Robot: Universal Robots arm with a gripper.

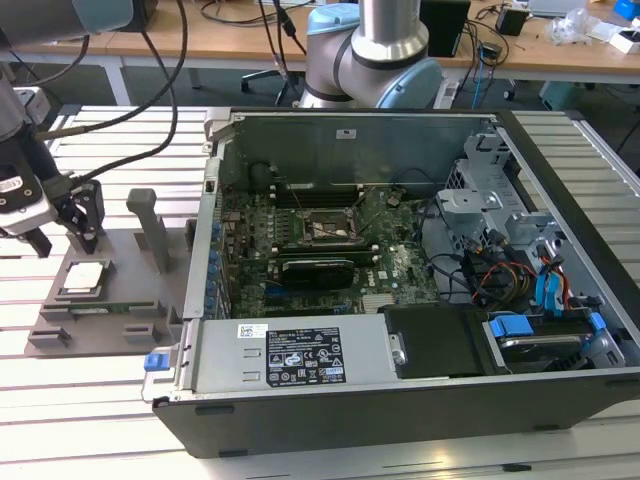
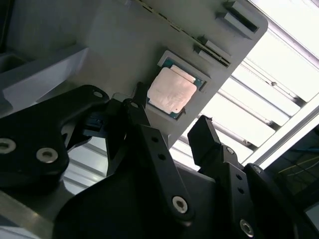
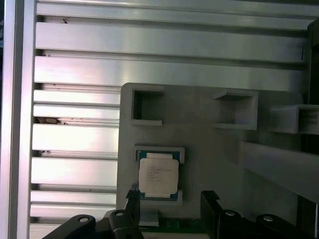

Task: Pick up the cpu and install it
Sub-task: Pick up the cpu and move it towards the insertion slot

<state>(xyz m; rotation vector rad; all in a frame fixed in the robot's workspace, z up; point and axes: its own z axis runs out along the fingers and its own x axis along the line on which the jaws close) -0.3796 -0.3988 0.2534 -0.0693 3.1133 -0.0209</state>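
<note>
Item, count one: cpu (image 1: 83, 277) (image 2: 172, 92) (image 3: 158, 175), lying flat, metal plate up, square, so no long axis I can name, seated in a recess of the grey fixture (image 1: 115, 250) on the worktop (image 1: 100, 400). One hand (image 1: 64, 240) (image 2: 172, 117) (image 3: 171, 199), open and empty, above it.

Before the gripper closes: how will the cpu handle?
Probably stiff: the cpu is a flat, metal-topped square. The smooth top looks slippery; thin edges may give the open gripper little hold. Flat in the grey holder, unlikely to roll.
</note>
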